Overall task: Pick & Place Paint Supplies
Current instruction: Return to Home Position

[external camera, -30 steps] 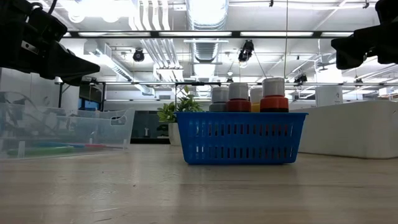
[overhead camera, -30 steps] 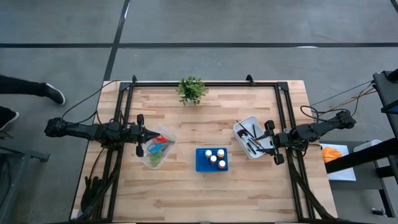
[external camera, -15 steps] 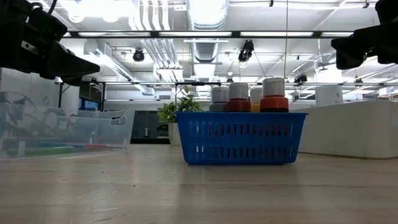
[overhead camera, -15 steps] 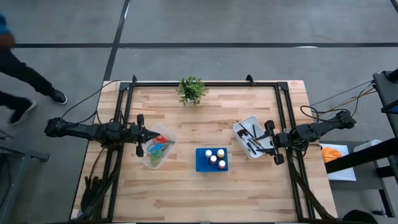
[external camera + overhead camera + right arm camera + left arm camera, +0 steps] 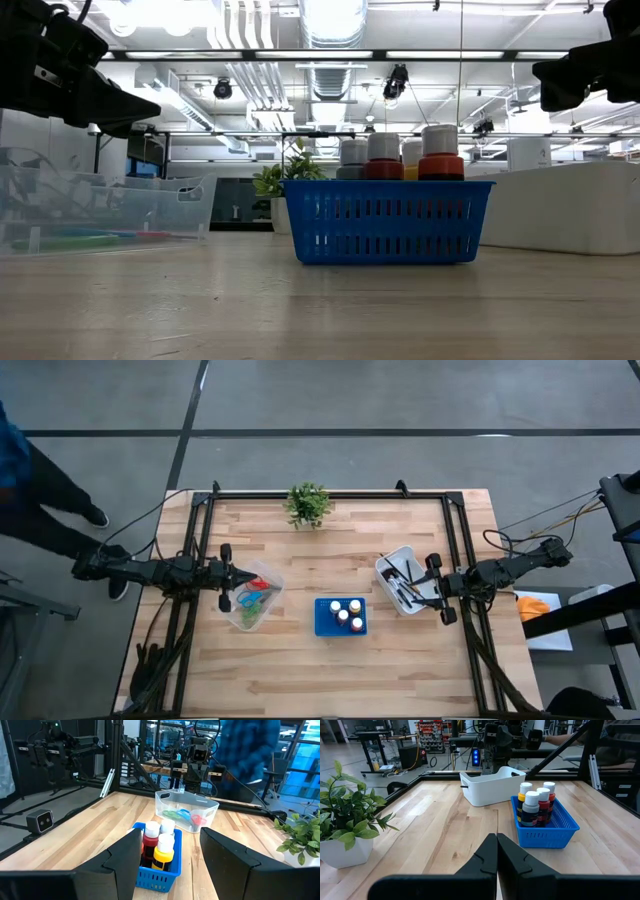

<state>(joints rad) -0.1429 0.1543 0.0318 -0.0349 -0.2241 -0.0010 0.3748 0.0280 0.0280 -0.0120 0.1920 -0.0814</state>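
Several paint bottles (image 5: pixel 344 614) with white caps stand upright in a blue basket (image 5: pixel 322 622) at the table's middle; they also show in the left wrist view (image 5: pixel 535 806) and the right wrist view (image 5: pixel 159 844). Scissors with red, green and blue handles (image 5: pixel 255 593) lie in a clear bin (image 5: pixel 268 610). Dark-tipped brushes (image 5: pixel 405 582) lie in a white bin (image 5: pixel 386 565). My left gripper (image 5: pixel 243 574) hovers shut above the clear bin's left side (image 5: pixel 496 846). My right gripper (image 5: pixel 418 588) hovers open above the white bin's right side (image 5: pixel 170 855).
A small potted plant (image 5: pixel 307 505) stands at the table's far edge. A black frame rail (image 5: pixel 330 494) runs around the table top. Bare wood lies between the basket and the near edge. A person in dark trousers (image 5: pixel 45 490) walks on the floor left of the table.
Both arms and all the bins have kept still. The person on the floor beyond the table's left edge has walked closer to the left arm's base.
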